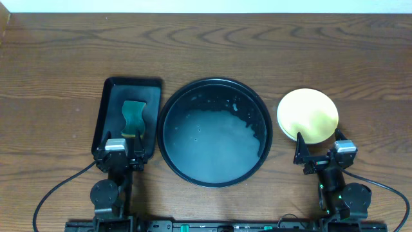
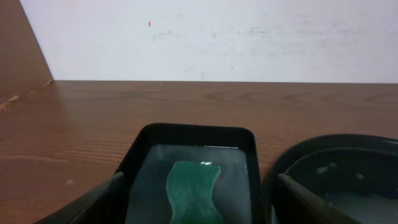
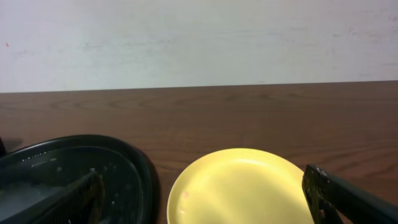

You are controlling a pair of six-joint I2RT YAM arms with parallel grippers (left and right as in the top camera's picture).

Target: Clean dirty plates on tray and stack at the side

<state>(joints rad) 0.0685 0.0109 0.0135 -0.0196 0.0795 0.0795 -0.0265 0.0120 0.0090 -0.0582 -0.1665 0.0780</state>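
The large round black tray (image 1: 168, 109) sits mid-table and holds foamy water; no plate shows in it. It also shows in the left wrist view (image 2: 292, 155) and the right wrist view (image 3: 134, 155). A pale yellow plate (image 1: 308, 113) lies on the table to its right, and fills the lower right wrist view (image 3: 242, 180). The mint-blue plates are not visible. My right gripper (image 1: 318, 149) (image 3: 205, 202) is open and empty at the plate's near edge. My left gripper (image 1: 123, 143) (image 2: 199, 208) is open and empty over the near end of the small rectangular tray.
A small rectangular black tray (image 1: 109, 96) (image 2: 140, 143) stands left of the round tray and holds a green sponge (image 1: 133, 115) (image 2: 193, 186). Bare wooden tabletop lies behind all three. A pale wall runs along the far edge.
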